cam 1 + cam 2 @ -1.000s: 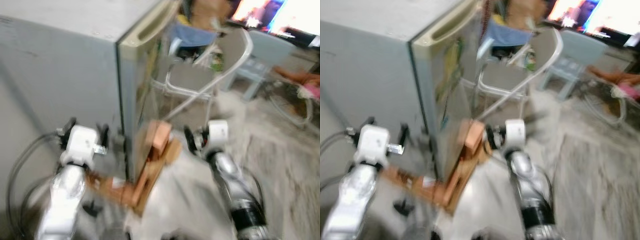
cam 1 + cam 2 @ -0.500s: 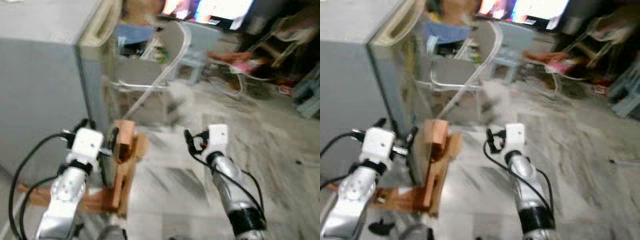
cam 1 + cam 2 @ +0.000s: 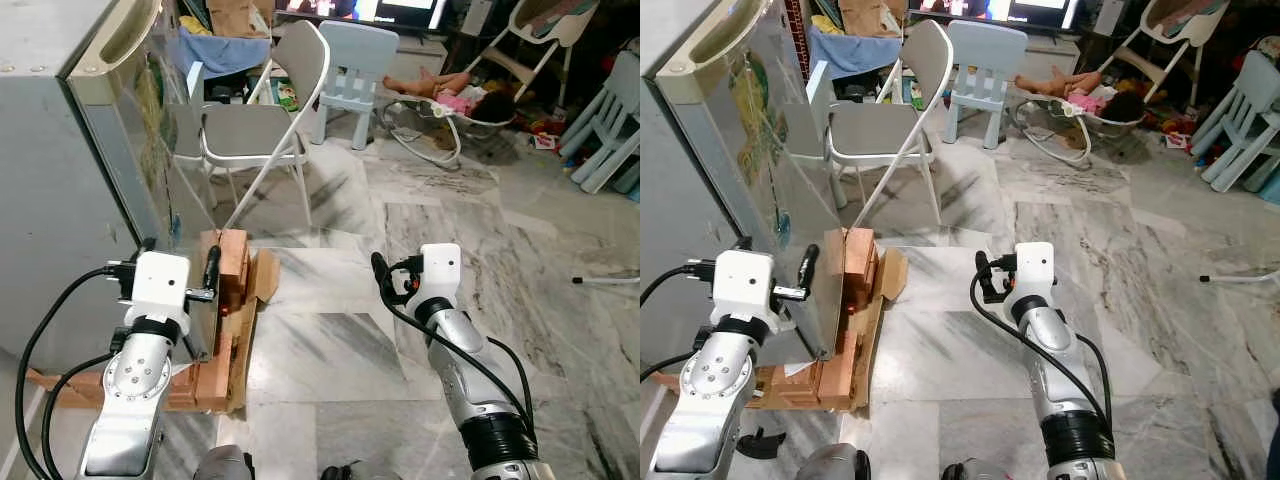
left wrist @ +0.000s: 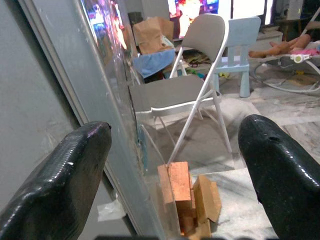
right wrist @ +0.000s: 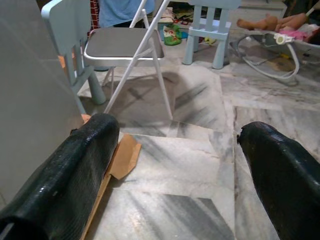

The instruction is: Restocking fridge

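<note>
The fridge (image 3: 60, 150), a tall grey cabinet with a smooth flat side and a cream recessed handle strip at its top front corner, stands at the robot's left with its door shut, so its contents cannot be seen. Its glossy door face carries faint coloured stickers and reflects the room. At the foot of the fridge lies a stack of clay bricks, pale orange-brown, with a flap of brown cardboard (image 3: 264, 275) touching them on the marble floor (image 3: 330, 340), which is polished, grey-veined and laid in large square tiles. The left pincer (image 3: 170, 262) is raised just beside the fridge's front edge, released, its two rounded black fingers (image 4: 70, 170) spread wide apart with nothing between them; the door edge lies in line with the gap. The right pincer (image 3: 986, 274) hangs over the bare floor, well apart from the fridge, likewise released and empty. Beyond stands a grey metal folding chair (image 3: 265, 120) with a thin tubular frame, and near it a small pale-blue plastic chair (image 3: 352, 70). A person (image 3: 450, 90) lies in a bouncer seat farther back.
</note>
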Motion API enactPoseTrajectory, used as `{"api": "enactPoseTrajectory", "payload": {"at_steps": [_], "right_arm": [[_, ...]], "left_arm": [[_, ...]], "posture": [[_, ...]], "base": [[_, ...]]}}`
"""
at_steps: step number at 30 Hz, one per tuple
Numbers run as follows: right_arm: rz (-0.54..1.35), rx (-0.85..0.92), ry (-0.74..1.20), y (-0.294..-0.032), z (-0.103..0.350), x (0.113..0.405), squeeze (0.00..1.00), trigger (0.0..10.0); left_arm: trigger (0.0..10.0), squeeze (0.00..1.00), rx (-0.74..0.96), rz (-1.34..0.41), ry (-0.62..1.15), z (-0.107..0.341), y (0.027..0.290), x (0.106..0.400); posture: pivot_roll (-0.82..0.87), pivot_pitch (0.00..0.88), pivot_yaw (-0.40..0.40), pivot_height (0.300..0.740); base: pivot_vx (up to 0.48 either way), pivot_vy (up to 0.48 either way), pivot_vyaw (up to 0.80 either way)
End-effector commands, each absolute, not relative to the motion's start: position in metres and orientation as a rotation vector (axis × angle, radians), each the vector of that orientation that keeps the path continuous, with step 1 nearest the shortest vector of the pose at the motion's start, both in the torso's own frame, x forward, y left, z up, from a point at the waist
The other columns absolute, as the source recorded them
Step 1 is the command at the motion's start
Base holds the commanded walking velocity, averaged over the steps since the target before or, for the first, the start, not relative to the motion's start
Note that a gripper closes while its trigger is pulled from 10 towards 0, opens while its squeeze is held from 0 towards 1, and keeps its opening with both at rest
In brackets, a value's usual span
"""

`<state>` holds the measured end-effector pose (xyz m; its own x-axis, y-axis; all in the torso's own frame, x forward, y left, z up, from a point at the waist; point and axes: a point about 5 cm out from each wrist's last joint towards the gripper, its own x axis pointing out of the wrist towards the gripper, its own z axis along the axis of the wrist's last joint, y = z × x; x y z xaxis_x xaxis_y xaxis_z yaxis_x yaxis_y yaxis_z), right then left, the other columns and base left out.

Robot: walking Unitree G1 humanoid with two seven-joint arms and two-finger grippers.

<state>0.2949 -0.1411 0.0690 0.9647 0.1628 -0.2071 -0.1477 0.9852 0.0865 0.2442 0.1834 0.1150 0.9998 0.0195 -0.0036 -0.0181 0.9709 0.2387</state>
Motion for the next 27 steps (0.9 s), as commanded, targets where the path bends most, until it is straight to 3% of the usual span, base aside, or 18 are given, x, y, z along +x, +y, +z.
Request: {"api": "enactPoseTrajectory", "payload": {"at_steps": [1,8,19,27], "right_arm": [[0.153,0.075,0.191,-0.142,0.074,0.295,0.00,10.0],[0.160,0.095,0.192,-0.139,0.075,0.294,0.00,10.0],[0.162,0.102,0.190,-0.142,0.085,0.285,0.00,10.0],[0.174,0.110,0.227,-0.146,0.086,0.273,0.00,10.0]], "left_arm": [[10.0,0.00,0.231,0.006,0.012,0.115,0.182,0.246],[10.0,0.00,0.199,0.039,0.041,0.110,0.184,0.257],[10.0,0.00,0.157,0.228,0.047,0.116,0.210,0.305],[10.0,0.00,0.147,0.240,0.012,0.127,0.215,0.324]], "posture": [[0.18,0.036,-0.091,0.740],[0.18,0.048,-0.091,0.740],[0.13,0.085,-0.088,0.740],[0.13,0.094,-0.088,0.740]], "base": [[0.000,0.000,0.00],[0.000,0.000,0.00],[0.000,0.000,0.00],[0.000,0.000,0.00]]}}
